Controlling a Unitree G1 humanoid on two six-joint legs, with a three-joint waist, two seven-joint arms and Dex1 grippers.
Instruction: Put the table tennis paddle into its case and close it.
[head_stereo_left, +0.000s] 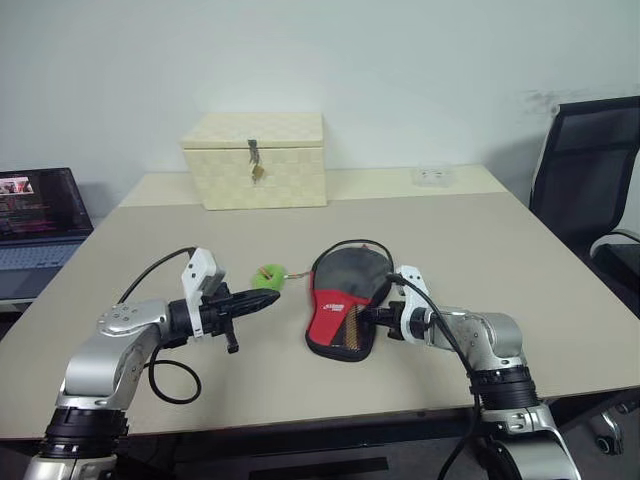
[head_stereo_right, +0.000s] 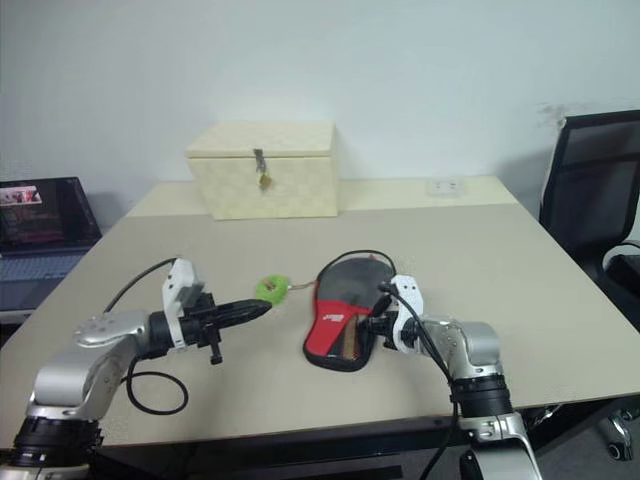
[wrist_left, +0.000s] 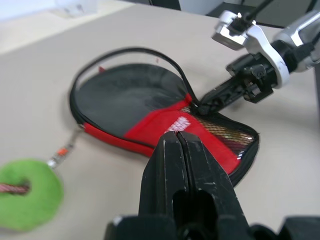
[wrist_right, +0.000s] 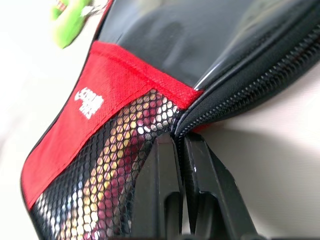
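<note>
The soft black fabric case (head_stereo_left: 343, 303) with its red logo panel and mesh pocket lies at the centre of the beige surface (head_stereo_left: 480, 250), a glossy black panel covering its upper half. The right pincer (head_stereo_left: 368, 317) is pinched tight on the case's zippered edge. Left of centre, the left pincer (head_stereo_left: 262, 298) hangs closed and empty, near the round green pull tag (head_stereo_left: 268, 276).

Pretty even, soft indoor light, no harsh glare. Faint shadows sit under the case (head_stereo_left: 343, 300) on the table (head_stereo_left: 500, 260). Right wrist view is sharp up close (mesh included).
</note>
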